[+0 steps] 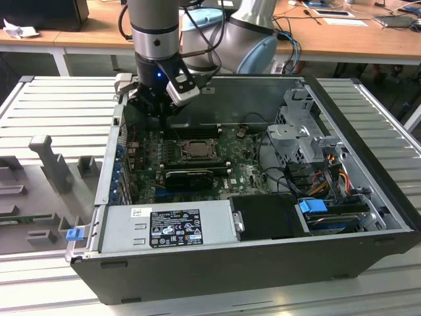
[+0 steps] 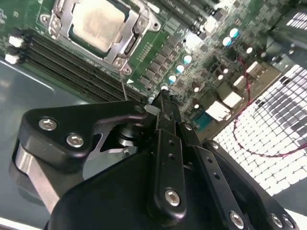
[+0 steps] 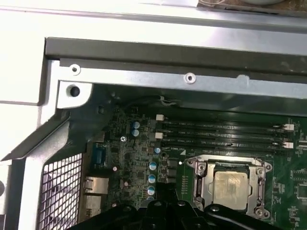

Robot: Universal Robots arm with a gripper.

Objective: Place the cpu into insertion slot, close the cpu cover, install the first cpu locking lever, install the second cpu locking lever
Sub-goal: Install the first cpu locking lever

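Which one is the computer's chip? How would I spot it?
Look inside the open computer case, at the green board on its floor. Near the middle sits a silver metal frame, and the chip is the pale square inside it, beside long black slots.

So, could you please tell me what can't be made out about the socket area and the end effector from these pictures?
- End effector fingers: in the second wrist view their tips merge with the dark linkage, so open or shut is unclear.
- Cpu and cpu cover: in the first wrist view the black end effector body hides the socket's near edge.
- Locking levers: too thin to judge as latched in the exterior view, around the insertion slot.
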